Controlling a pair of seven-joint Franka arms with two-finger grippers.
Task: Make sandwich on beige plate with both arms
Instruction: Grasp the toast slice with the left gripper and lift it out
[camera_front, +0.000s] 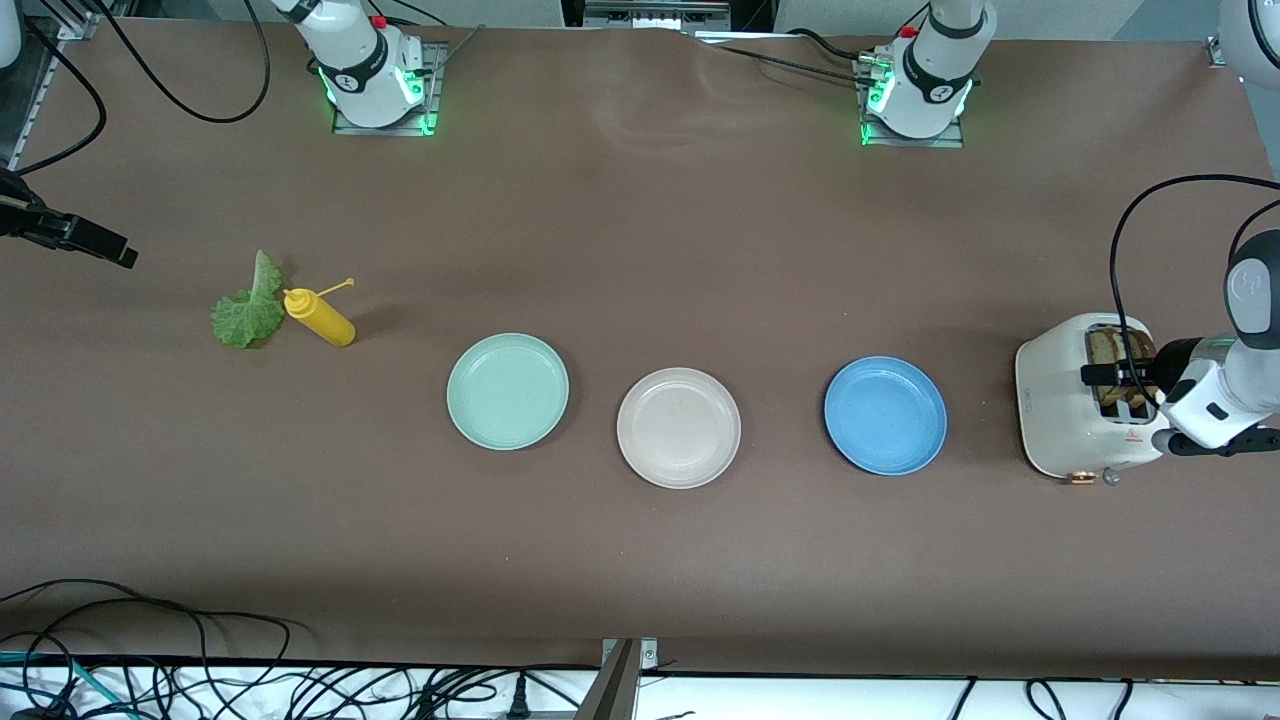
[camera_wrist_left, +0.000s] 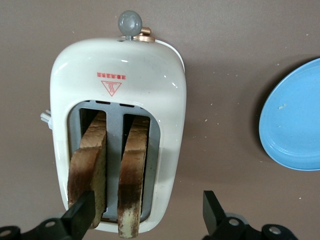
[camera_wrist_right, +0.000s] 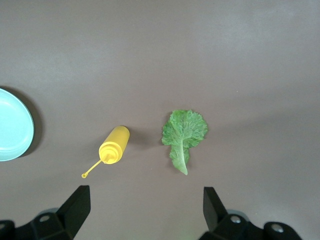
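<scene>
- Brown counter carries the empty beige plate.
- Left gripper, spread wide, straddles toast slices in the toaster: light, crumbly; pinch the crust.
- Right gripper, released, hovers over floppy lettuce.

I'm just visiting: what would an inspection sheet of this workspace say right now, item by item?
Surface: brown table, nothing spilled.
Job's things: beige plate bare, between the mint-green plate and blue plate; two bread slices upright in the toaster; lettuce leaf flat on the table.
Clutter: yellow squeeze bottle upright beside the lettuce.
Grippers: left end effector open over the toaster; right end effector open, above the bottle and lettuce.
Cables: black cables along the table's near edge.
Surroundings: white robot arm bases at the table's far edge.
</scene>
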